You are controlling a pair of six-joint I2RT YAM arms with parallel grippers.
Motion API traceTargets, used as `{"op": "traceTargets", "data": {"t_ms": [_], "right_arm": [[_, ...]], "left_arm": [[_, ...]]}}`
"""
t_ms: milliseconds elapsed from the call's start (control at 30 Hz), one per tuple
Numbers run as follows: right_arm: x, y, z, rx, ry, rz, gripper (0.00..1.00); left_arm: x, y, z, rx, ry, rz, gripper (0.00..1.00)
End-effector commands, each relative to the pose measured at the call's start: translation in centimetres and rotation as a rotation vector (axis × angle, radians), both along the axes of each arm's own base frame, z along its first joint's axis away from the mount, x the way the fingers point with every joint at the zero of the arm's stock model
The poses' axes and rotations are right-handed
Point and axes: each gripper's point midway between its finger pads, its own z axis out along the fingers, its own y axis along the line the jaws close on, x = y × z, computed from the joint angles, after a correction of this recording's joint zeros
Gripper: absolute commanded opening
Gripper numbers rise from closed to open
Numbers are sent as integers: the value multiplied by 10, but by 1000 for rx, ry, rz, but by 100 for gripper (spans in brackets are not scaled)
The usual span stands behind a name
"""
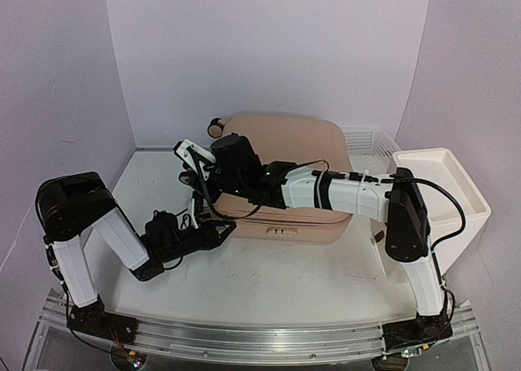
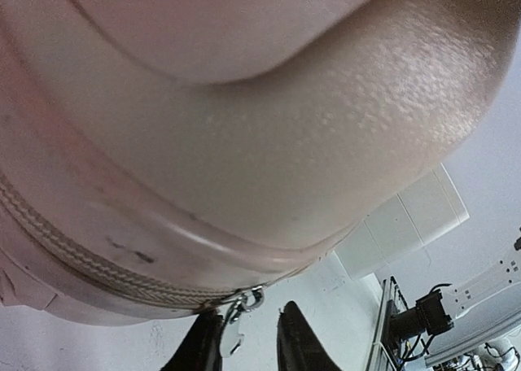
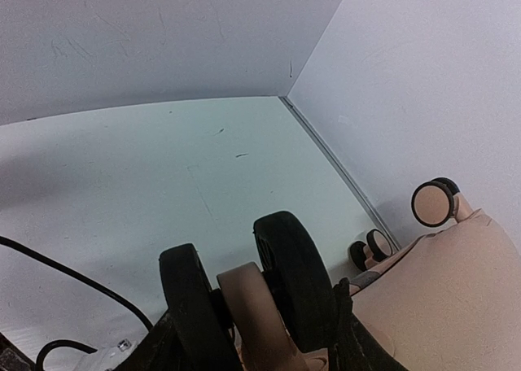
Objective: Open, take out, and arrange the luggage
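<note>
The pale pink luggage (image 1: 285, 143) lies flat at the back of the table, zipped shut. In the left wrist view its shell (image 2: 244, 143) fills the frame, with the zipper (image 2: 81, 261) running along the lower edge. The metal zipper pull (image 2: 234, 320) hangs between the fingers of my left gripper (image 2: 244, 346). It rests against the left finger, and a gap still shows to the right one. My right gripper (image 3: 254, 318) reaches across the case and is shut on a black twin wheel (image 3: 285, 273) at its left end.
A white mesh basket (image 1: 366, 139) stands behind the luggage at the right. A white open-topped box (image 1: 444, 196) stands by the right arm. Two more wheels (image 3: 431, 202) stick out near the back wall. Walls enclose the table on three sides.
</note>
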Motion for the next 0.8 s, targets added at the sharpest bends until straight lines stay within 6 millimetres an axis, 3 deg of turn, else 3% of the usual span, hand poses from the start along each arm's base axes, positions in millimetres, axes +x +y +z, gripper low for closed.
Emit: {"op": "traceTargets", "data": {"t_ms": [0, 167, 367, 500, 767], "right_arm": [[8, -12, 136, 369, -106, -108, 0], [6, -10, 131, 352, -103, -93, 0], [2, -10, 127, 338, -101, -73, 0], [-2, -13, 126, 324, -104, -53, 0], [-37, -18, 113, 267, -72, 192, 0]], "left_arm": [[22, 14, 43, -96, -129, 107, 17], [25, 33, 34, -54, -134, 178, 1], [33, 58, 24, -7, -128, 264, 0], [39, 82, 5, 49, -72, 330, 0], [65, 124, -4, 350, -36, 388, 0]]}}
